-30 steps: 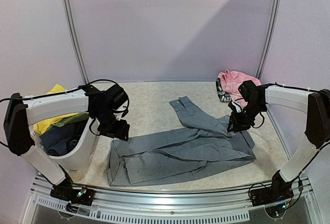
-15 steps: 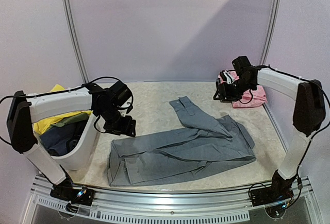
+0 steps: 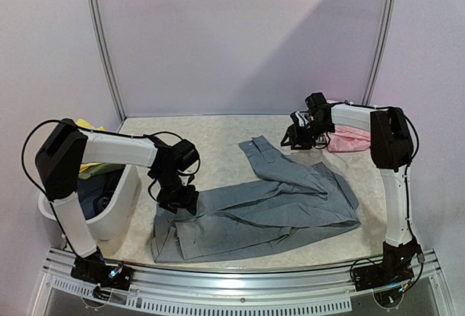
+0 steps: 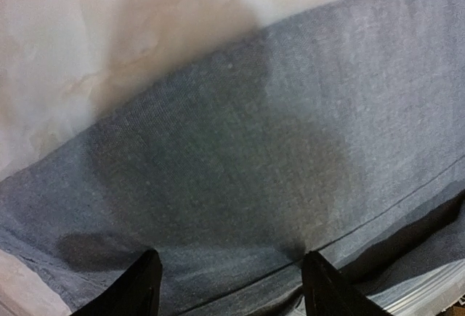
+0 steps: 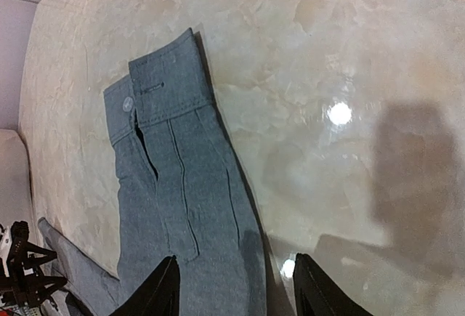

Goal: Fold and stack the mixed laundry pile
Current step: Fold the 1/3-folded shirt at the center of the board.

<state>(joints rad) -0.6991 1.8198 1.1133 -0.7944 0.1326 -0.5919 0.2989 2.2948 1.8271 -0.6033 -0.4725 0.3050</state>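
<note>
Right gripper (image 3: 288, 140) swung off pink piece (image 3: 350, 140), jaws now apart just right of grey shirt's (image 3: 269, 211) far cuff (image 5: 163, 83); left gripper (image 3: 178, 201), jaws apart, dropped low over shirt's left end.

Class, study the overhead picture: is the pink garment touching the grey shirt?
Apart. The top view shows a strip of bare table between the near edge of the pink garment and the grey shirt.

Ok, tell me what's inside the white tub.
Inside the tub: dark blue cloth, an olive-green piece and yellow fabric. The left arm covers part; anything underneath is hidden.
</note>
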